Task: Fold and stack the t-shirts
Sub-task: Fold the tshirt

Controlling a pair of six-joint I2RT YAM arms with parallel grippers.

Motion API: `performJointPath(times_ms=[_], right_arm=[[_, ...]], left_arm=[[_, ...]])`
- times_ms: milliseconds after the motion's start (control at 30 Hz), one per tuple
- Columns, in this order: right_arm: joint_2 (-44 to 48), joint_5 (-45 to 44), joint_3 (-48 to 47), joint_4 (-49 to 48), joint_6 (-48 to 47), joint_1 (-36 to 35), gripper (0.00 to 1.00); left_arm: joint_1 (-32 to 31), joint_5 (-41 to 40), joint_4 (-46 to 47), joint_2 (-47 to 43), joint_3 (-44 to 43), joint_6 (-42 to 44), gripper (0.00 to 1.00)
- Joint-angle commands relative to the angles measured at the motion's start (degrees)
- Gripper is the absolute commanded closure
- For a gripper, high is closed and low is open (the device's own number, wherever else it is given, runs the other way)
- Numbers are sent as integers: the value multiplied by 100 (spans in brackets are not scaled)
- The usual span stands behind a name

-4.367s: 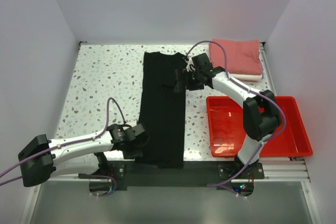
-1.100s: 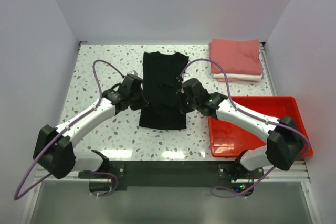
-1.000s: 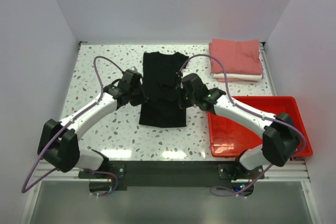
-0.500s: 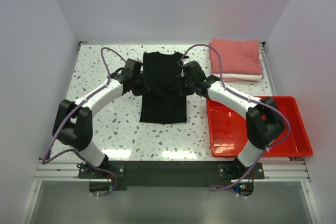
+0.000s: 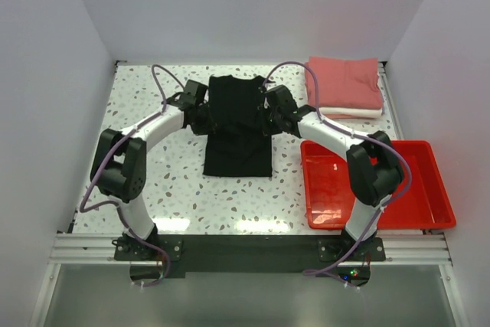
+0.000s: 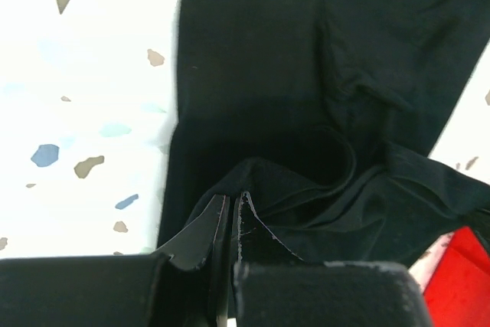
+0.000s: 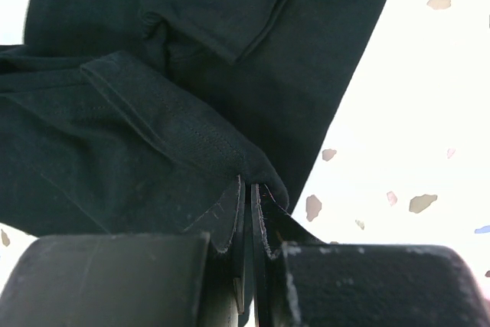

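The black t-shirt (image 5: 237, 139) lies lengthwise mid-table, doubled over on itself. My left gripper (image 5: 201, 115) is shut on its left edge, and my right gripper (image 5: 267, 118) is shut on its right edge, both over the shirt's far half. In the left wrist view the closed fingertips (image 6: 231, 198) pinch a raised peak of black cloth (image 6: 306, 59). In the right wrist view the closed fingertips (image 7: 249, 183) hold a stitched hem of the black cloth (image 7: 153, 128). A folded salmon-pink t-shirt (image 5: 344, 80) rests on a folded white t-shirt (image 5: 354, 112) at the far right.
A red plastic tray (image 5: 440, 204) sits at the near right, close beside the right arm. Speckled tabletop (image 5: 159, 178) shows to the left of the shirt and in front of it. White walls close in the table's sides and back.
Both grippers have carried the shirt's held edges away from the arm bases toward the collar end. The shirt's near fold edge has drawn slightly farther back.
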State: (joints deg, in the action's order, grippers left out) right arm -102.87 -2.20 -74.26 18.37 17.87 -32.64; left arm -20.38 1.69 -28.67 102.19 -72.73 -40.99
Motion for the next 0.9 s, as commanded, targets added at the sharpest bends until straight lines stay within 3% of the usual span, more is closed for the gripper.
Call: performJointPath(times_ms=[0,600,867], right_arm=[[-110,-220,-273,-255,-170,56,100],[-453,-211,-431,-325,-187,276,100],[-681,-220,-502,-264,-126,329,100]], left_arm=[[104,-108,10,64,-250,127,100],[228,-74,45,609,-602,162,100],[236,-64,-34,758,-751,179,82]])
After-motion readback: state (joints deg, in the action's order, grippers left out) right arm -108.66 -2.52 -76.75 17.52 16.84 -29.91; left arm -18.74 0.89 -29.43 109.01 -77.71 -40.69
